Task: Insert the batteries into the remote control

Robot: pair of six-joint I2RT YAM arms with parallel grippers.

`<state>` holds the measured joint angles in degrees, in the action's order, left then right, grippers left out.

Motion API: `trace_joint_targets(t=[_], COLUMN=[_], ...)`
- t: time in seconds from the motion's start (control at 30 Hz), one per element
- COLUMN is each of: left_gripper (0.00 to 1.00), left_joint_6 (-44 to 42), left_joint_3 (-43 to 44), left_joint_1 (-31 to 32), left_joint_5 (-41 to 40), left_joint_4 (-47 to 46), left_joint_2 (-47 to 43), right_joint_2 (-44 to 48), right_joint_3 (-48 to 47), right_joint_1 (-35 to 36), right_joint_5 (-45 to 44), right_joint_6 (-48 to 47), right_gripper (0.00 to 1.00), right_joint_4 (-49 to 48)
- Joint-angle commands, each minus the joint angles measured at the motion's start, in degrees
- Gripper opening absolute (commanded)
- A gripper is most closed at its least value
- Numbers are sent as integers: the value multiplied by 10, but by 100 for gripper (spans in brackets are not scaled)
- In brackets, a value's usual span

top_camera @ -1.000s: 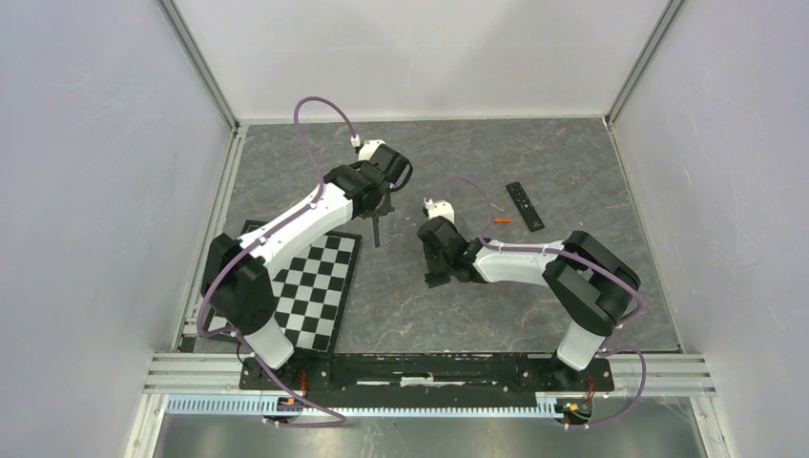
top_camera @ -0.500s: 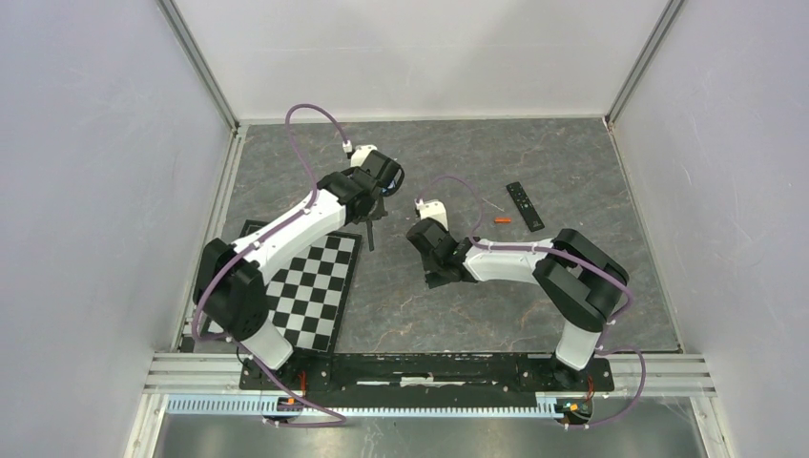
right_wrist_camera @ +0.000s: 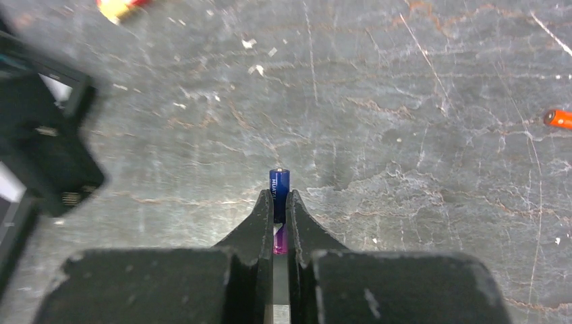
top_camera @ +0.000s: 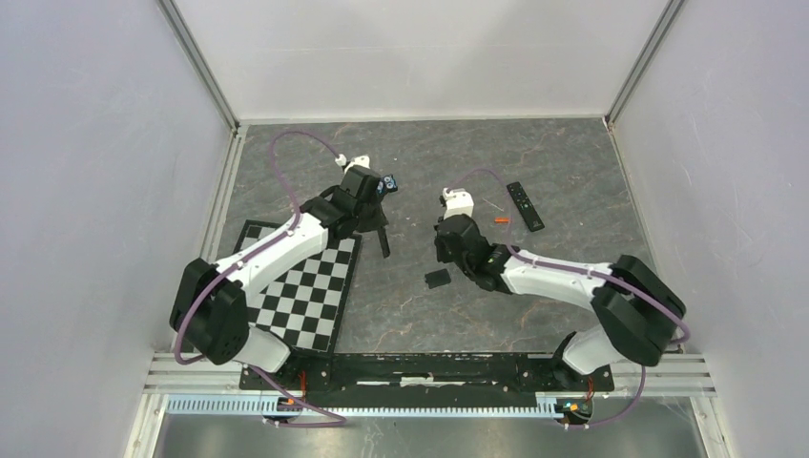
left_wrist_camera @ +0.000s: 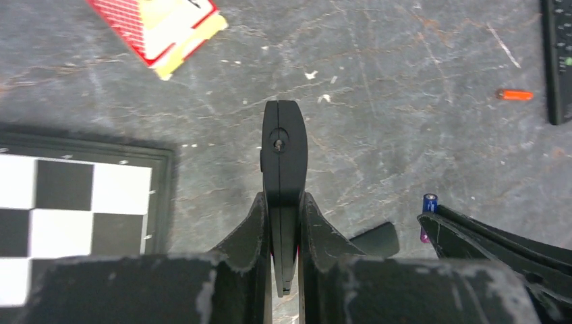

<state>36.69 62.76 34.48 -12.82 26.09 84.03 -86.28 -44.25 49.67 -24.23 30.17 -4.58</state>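
Your right gripper (right_wrist_camera: 279, 200) is clenched on the blue-and-purple battery (right_wrist_camera: 279, 181). The blue end sticks out past the fingertips, and the long axis runs in line with the fingers, toward 12 o'clock in the right wrist view. Your left gripper (left_wrist_camera: 283, 202) is clamped on the black remote (left_wrist_camera: 283, 135), held edge-on. Seen from above, the remote sits at about 9 o'clock from the battery, near but apart. The battery bay is not visible. Judgement: turn the cell parallel to the remote's length before closing the gap. The orange battery (left_wrist_camera: 515, 94) lies at 2 o'clock, near the second remote (top_camera: 525, 205)
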Motion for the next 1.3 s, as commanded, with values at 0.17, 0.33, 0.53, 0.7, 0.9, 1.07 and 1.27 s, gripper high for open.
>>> trace_joint_targets(t=[0.17,0.33,0.53,0.7,0.9,1.07,1.27], left_gripper=[2,2,2,2,2,2,2], left_joint_6=[68,89,191,244,314,333,336], left_joint_3=[-42,-41,-68,-75,-78,-77,-77], left_joint_1=[-18,-29,-29,-30,-31,-33,-35], left_joint_5=[265,362,451,470,500,503,490], left_joint_4=[-229,-275,-395,-456,-526,-540,-546], left_joint_2=[-2,-34,-43,-52,-43,-38,-45], right_joint_2=[160,271,312,314,326,335,343], right_joint_3=[54,76,81,79,87,96,102], right_joint_1=[-8,-10,-10,-10,-9,-10,-10], right_joint_5=[100,92,95,95,106,120,135], right_joint_6=[7,-28,-46,-57,-62,-60,-58], right_gripper=[2,2,2,2,2,2,2], right_joint_4=[-100,-125,-168,-185,-198,-203,-189])
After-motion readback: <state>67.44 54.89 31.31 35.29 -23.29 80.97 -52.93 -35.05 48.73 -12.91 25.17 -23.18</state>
